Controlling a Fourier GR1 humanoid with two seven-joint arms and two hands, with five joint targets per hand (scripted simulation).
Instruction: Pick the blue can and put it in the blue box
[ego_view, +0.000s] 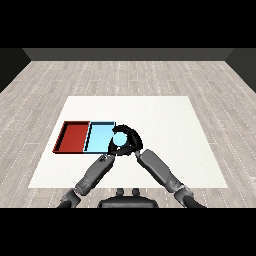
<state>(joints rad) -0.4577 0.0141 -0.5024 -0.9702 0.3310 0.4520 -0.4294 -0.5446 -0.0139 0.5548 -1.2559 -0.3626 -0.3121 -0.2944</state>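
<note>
I am seeing the blue can (119, 140) sitting inside the curl of my right hand (131, 141), whose black fingers and thumb are wrapping round it so that only its pale blue face is showing. The can is hanging at the right-hand end of the light blue tray (98, 136), overlapping that tray's right rim from my viewpoint; I cannot tell whether it is touching the tray floor or being held above it. My right forearm is reaching in from the lower right corner and angling up and left toward the tray.

My left hand (106, 158) is at the light blue tray's near right corner, close against the can and the right hand's fingers. Its fingers are too dark and small for me to read, so I cannot tell how they are set. The left forearm is coming in from the lower left.

The bare part of the light blue tray is showing nothing else in it. The red tray (73, 136) is lying right beside it on the left, the two touching along one side, and it is holding nothing. Both trays are resting on the left half of the white table (165, 130), which is standing on a grey plank floor (125, 75).
</note>
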